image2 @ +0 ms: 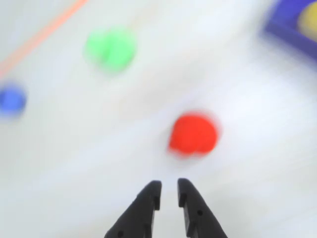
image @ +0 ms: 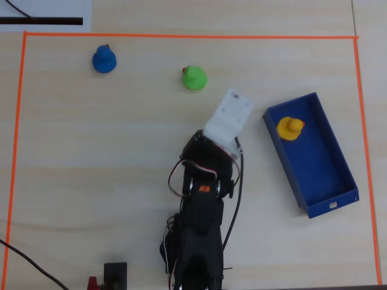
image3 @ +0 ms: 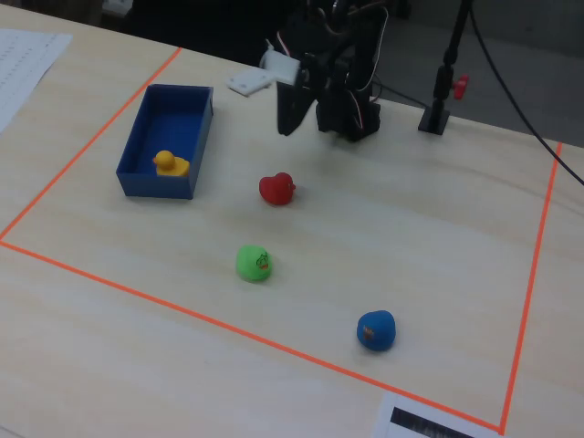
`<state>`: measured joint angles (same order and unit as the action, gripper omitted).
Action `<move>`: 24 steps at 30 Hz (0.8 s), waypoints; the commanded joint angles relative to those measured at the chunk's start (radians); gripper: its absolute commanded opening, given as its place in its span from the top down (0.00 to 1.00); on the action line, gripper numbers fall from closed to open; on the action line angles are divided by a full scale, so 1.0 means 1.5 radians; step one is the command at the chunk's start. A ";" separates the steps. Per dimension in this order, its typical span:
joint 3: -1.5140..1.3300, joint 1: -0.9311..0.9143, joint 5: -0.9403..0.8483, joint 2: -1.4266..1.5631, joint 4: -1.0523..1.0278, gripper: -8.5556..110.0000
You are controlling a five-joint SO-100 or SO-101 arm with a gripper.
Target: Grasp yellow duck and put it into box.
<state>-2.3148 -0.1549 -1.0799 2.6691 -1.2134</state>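
The yellow duck (image: 290,128) sits inside the dark-blue box (image: 326,181), at the end away from the white slot; the fixed view shows the yellow duck (image3: 169,163) there too, in the box (image3: 155,185). In the blurred wrist view the box (image2: 283,26) and a yellow patch of the duck (image2: 310,18) sit at the top right corner. My gripper (image2: 169,189) hangs above the table, well apart from the box, its fingers a narrow gap apart with nothing between them. In the fixed view the gripper (image3: 287,123) points down near the arm's base.
A red duck (image3: 276,189) lies just ahead of my fingers in the wrist view (image2: 193,134). A green duck (image: 194,78) and a blue duck (image: 104,59) stand farther off. Orange tape (image: 181,36) frames the work area. A white wrist mount (image: 228,115) covers the gripper from above.
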 commanded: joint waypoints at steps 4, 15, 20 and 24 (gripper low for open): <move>-0.257 0.074 -0.042 0.205 0.020 0.93; -0.521 0.103 -0.072 0.404 0.031 0.93; -0.530 0.104 -0.072 0.428 -0.001 0.93; -0.531 0.104 -0.086 0.430 -0.045 0.93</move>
<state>-3.1170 -0.0015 -1.1919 3.3103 -1.2471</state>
